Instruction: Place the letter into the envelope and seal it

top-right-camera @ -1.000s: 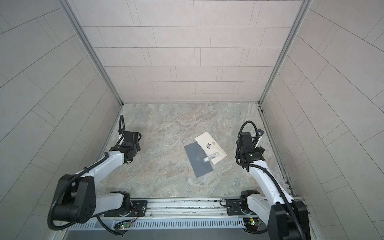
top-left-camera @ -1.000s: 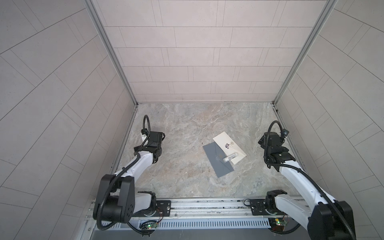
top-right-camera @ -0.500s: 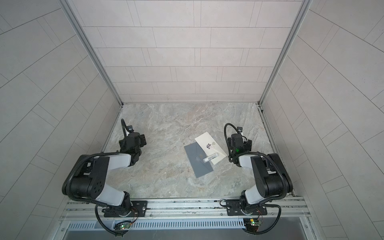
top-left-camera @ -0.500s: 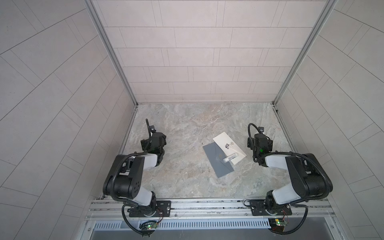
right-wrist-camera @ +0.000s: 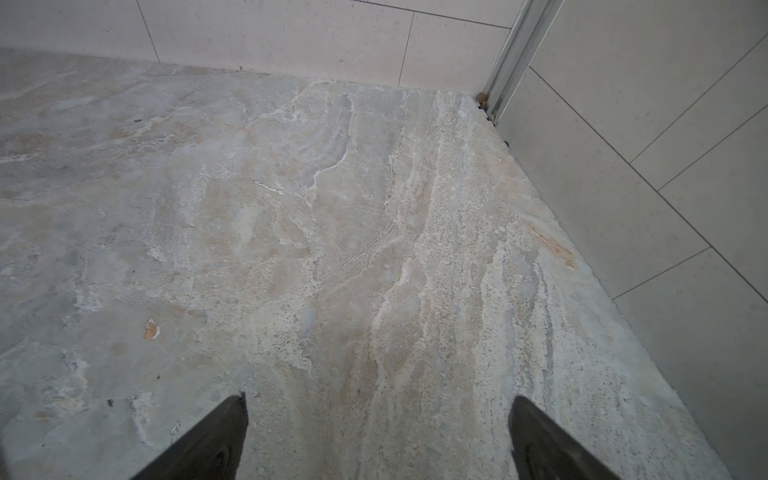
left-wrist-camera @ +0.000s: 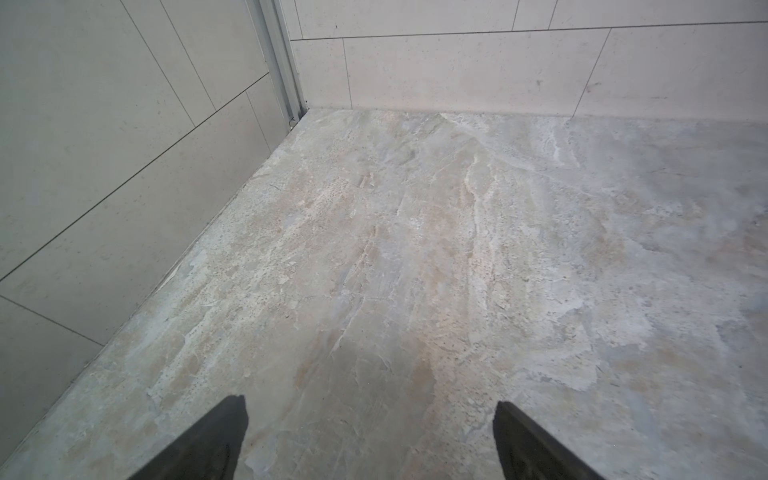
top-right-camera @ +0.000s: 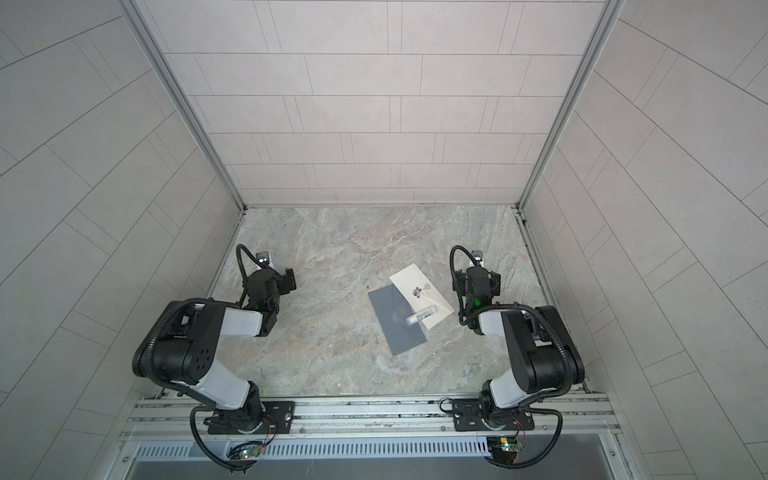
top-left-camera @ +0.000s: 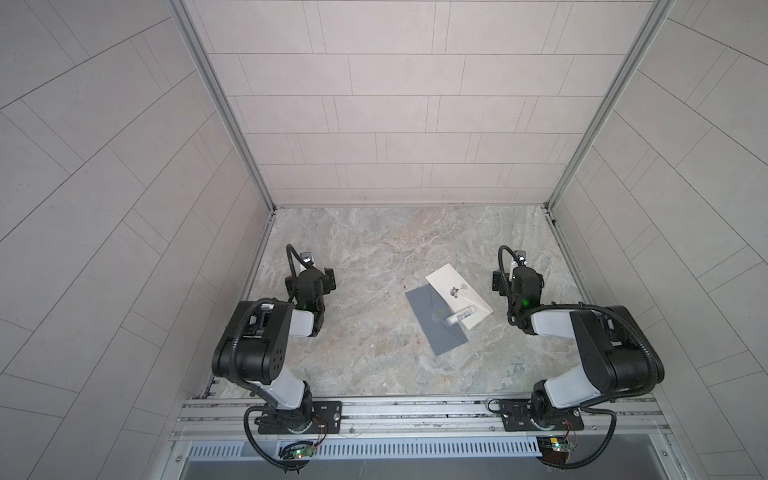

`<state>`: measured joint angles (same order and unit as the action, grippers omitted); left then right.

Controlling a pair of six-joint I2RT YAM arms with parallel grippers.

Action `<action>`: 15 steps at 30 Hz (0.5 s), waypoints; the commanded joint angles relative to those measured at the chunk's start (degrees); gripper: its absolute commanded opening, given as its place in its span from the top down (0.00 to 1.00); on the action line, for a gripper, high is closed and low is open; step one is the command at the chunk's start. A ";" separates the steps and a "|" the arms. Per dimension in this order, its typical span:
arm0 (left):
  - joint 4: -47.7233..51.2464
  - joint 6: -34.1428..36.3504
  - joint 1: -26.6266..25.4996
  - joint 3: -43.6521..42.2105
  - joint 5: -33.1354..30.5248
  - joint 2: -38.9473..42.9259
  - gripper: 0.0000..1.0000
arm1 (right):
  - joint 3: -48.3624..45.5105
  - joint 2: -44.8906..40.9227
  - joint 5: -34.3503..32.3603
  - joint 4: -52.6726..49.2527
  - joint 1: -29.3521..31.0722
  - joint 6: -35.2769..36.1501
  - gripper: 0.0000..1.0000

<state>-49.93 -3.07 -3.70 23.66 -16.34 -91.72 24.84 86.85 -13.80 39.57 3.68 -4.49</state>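
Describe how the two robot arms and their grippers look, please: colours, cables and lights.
The left arm and the right arm have black joints and white links. A black ribbed cable loops over each wrist, where a green light glows. The left gripper and the right gripper have dark, pointed fingers.

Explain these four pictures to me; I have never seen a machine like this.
Two robot arms stand on a rail at the edge of a stone table. Two pictures look down from overhead, nearly alike; two come from cameras on the wrists. The left gripper and right gripper are open, holding nothing. On the table lie a grey envelope, a cream letter against it, and a small white tube across both.
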 commanded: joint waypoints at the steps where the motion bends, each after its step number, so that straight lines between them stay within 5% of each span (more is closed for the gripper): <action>1: -2.15 0.81 0.13 -0.11 0.58 -0.12 0.00 | 0.16 -0.37 0.27 1.05 -0.22 0.85 0.00; 15: -1.64 0.68 0.26 0.33 0.37 -0.45 0.00 | 1.68 0.64 1.99 -0.84 -1.24 0.45 0.00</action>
<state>-50.63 -2.96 -3.70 23.66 -15.84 -91.94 26.44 87.79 -12.21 39.11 2.59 -4.49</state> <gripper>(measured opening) 0.999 0.997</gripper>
